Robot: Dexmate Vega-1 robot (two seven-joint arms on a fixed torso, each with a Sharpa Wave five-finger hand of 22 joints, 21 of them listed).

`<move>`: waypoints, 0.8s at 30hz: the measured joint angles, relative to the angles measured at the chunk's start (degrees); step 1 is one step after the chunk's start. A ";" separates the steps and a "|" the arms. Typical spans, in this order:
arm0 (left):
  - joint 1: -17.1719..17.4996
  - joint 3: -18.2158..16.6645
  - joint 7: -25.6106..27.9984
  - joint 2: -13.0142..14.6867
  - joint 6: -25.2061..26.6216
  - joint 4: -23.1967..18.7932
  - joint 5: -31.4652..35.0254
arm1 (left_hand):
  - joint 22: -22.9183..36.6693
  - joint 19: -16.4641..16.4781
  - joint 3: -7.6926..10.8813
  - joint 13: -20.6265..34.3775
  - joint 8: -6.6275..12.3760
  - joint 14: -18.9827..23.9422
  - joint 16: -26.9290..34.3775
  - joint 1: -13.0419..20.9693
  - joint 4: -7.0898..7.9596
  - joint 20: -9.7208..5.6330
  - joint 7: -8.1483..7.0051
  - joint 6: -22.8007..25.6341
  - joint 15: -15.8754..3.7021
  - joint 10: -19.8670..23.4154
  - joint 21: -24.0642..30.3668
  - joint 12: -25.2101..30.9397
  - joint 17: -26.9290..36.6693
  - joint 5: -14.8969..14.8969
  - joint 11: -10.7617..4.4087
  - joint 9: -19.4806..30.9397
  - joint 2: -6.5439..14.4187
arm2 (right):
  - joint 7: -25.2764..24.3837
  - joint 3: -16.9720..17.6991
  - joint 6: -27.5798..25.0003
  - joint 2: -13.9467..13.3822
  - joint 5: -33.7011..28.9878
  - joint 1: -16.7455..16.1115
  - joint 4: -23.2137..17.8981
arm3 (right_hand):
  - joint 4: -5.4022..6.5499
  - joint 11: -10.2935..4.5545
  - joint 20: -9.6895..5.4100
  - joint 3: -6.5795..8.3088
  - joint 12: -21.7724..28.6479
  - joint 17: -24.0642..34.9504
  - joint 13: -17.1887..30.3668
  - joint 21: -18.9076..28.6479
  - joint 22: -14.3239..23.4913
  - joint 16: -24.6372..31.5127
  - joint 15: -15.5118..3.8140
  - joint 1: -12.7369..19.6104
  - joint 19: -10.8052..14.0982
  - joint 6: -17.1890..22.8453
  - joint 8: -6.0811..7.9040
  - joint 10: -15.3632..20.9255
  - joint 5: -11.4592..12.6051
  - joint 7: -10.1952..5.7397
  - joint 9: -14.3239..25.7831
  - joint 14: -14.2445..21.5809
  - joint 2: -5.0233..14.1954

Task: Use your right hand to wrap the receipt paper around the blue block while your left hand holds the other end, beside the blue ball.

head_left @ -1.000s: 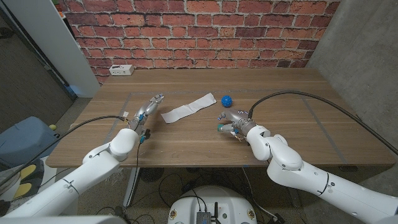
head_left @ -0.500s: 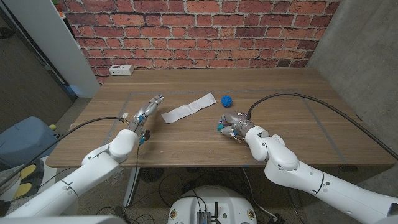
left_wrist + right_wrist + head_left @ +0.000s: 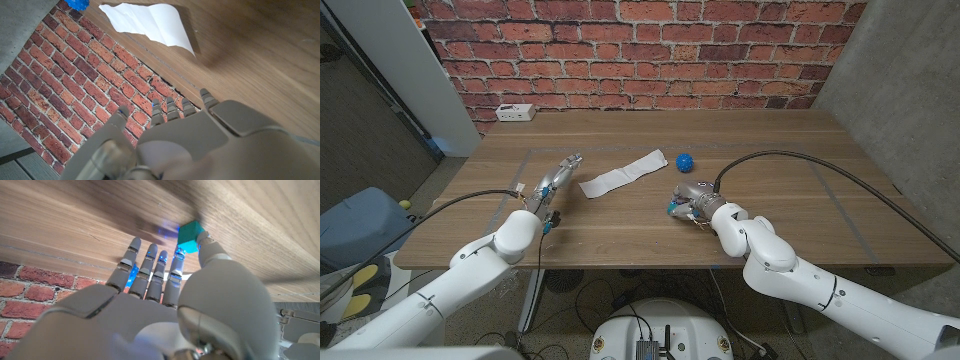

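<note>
The big wooden table [image 3: 790, 150] has lots of bare room, and nothing that matters sits close to an edge; only a small white box [image 3: 515, 112] lies far off near the back left corner by the brick wall [image 3: 640, 50]. That leaves room for both arms to swing toward the middle. The receipt paper [image 3: 622, 173] lies flat and loose near the middle of the table, and no hand touches it. One risk is that the paper could slide or crumple when the block is pushed onto it, because nothing pins its other end down yet. The left hand [image 3: 557, 178] waits just beside the paper's near end, fingers stretched out and apart, holding nothing. It needs only a short reach, but a fast reach could flick the light paper away. The right hand [image 3: 692, 200] sits well apart from the paper, and it seems to pinch the blue block [image 3: 190, 237] between its thumb and a fingertip. That looks like a thin hold, so the block might slip or twist on the way over. The blue ball [image 3: 684, 160] sits between the right hand and the paper, just past the paper's far end. It is round, so a bump from the passing hand could make it roll off.
</note>
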 measured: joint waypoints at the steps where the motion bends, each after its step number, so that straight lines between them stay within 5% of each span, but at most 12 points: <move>1: 0.27 -0.15 0.04 0.05 0.00 -0.09 -0.01 | 0.00 0.00 0.00 0.00 0.00 0.00 0.00 0.00 0.00 0.00 0.00 0.00 0.00 0.00 0.00 0.00 0.00 0.00 0.00 0.00 0.00 | 0.00 0.16 0.00 0.08 0.00 -0.14 0.12 | 0.09 -0.24 -0.17 0.09 0.00 0.07 0.00 0.00 0.00 0.05 -0.07 0.09 0.17 0.52 0.39 0.24 -0.02 0.52 0.01 0.08 0.14; 7: 0.59 -0.33 0.19 0.09 -0.01 -0.21 -0.06 | 0.00 0.00 0.00 0.00 0.00 0.00 0.00 0.00 0.00 0.00 0.00 0.00 0.00 0.00 0.00 0.00 0.00 0.00 0.00 0.00 0.00 | -3.93 1.16 3.00 0.48 2.44 -0.83 0.61 | 0.22 -0.64 -0.98 0.57 0.22 0.79 0.00 0.44 0.00 1.25 -0.07 1.47 0.98 2.57 1.03 1.86 -0.27 2.59 0.03 1.52 1.90; 24: 2.27 -1.27 0.99 0.30 1.31 -1.11 -1.02 | 0.00 0.12 0.00 0.00 0.00 0.00 0.00 0.00 0.00 0.12 0.00 0.00 0.00 0.00 0.00 -0.20 0.01 0.00 0.00 0.00 0.00 | -9.36 2.47 9.17 2.22 5.95 -0.06 3.74 | 0.22 -0.63 -1.19 0.56 0.22 1.42 -0.01 0.85 -0.01 1.71 -0.07 0.67 1.19 2.66 1.03 2.48 -1.11 2.68 0.03 1.51 2.70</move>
